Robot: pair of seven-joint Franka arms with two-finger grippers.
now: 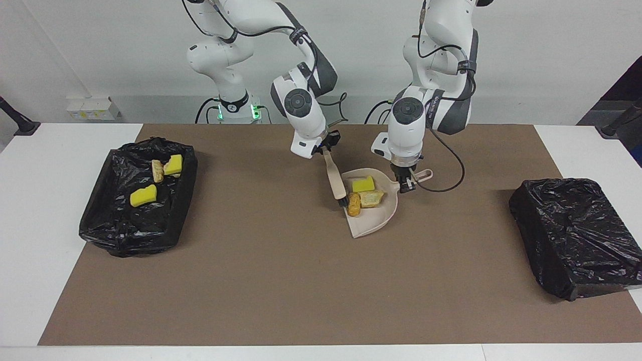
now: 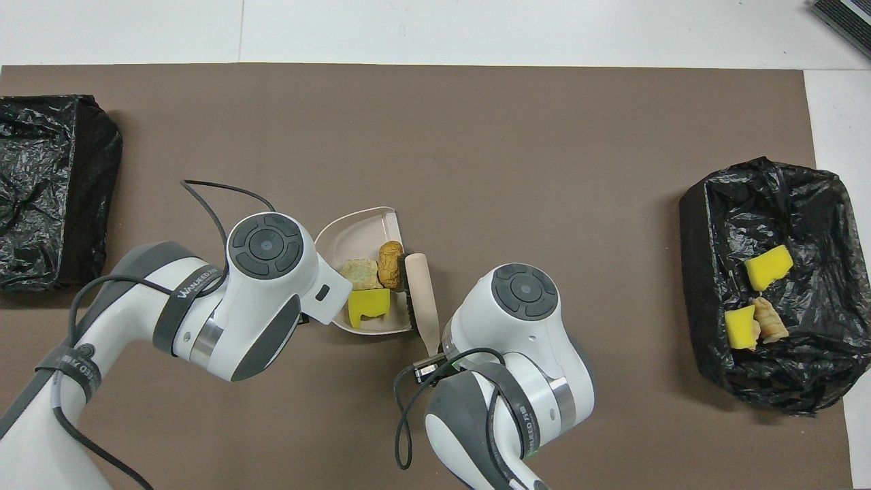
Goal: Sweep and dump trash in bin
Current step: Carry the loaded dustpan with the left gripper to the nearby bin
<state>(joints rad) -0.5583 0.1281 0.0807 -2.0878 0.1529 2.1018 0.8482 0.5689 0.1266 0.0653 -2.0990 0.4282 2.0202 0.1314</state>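
A beige dustpan lies mid-table on the brown mat. My left gripper is shut on its handle. Inside the pan sits trash: a yellow sponge chunk, a tan bread lump and a golden-brown roll. My right gripper is shut on the beige brush. The brush's dark bristles press against the roll at the pan's mouth. In the overhead view both grippers are hidden under the wrists.
An open black-bagged bin at the right arm's end holds two yellow sponges and a bread piece. A second black-bagged bin sits at the left arm's end. White table borders the mat.
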